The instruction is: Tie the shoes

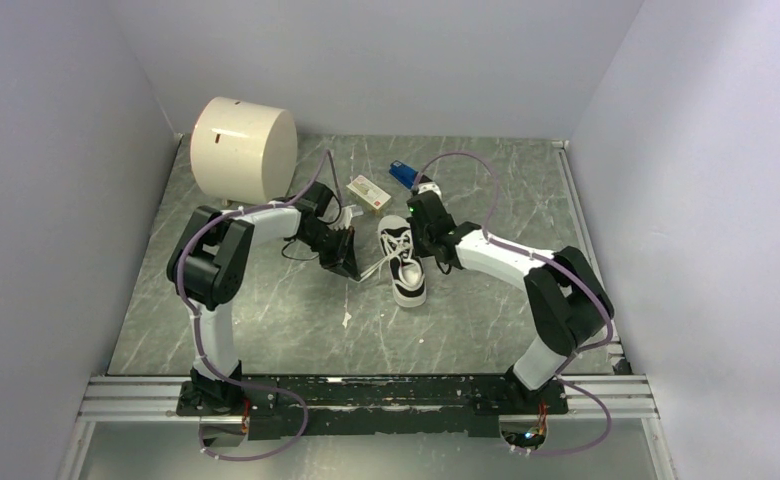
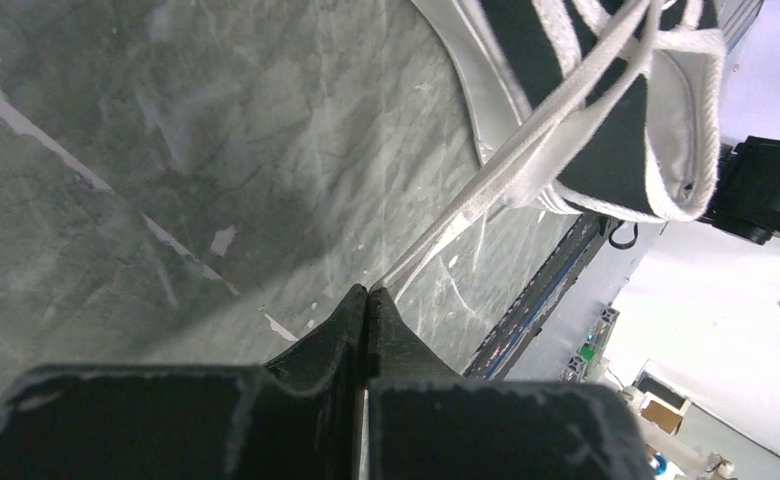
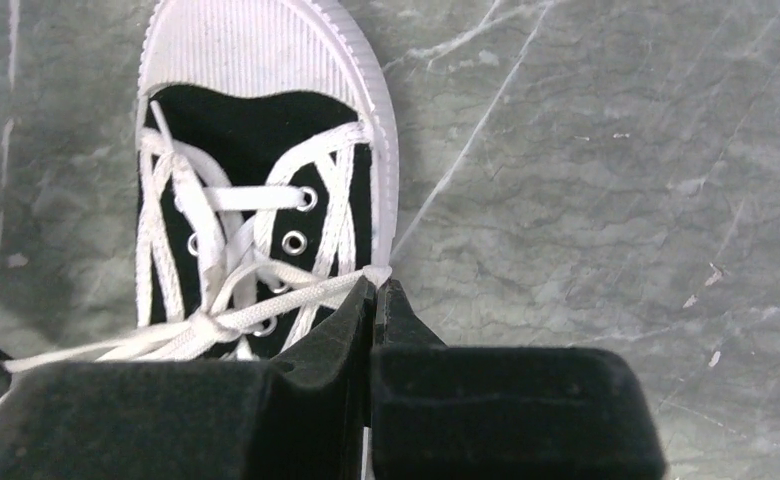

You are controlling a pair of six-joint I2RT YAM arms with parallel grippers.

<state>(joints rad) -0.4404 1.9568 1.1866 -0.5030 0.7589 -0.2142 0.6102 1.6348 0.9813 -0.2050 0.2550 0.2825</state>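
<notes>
The small black-and-white sneaker [image 1: 403, 262] lies mid-table between both arms. My left gripper [image 1: 351, 268] is just left of it, shut on a white lace [image 2: 486, 190] that runs taut from its fingertips [image 2: 368, 292] up to the shoe [image 2: 606, 130]. My right gripper [image 1: 431, 258] is at the shoe's right side. In the right wrist view it [image 3: 376, 280] is shut on a lace loop at the shoe's edge. A knot [image 3: 206, 325] sits over the eyelets, below the white toe cap [image 3: 256, 50].
A cream cylinder [image 1: 243, 150] stands at the back left. A white-and-tan box [image 1: 368, 192] and a blue stapler [image 1: 402, 173] lie just beyond the shoe. A small white scrap [image 1: 347, 319] lies on the marbled table nearer the arms. Grey walls enclose three sides.
</notes>
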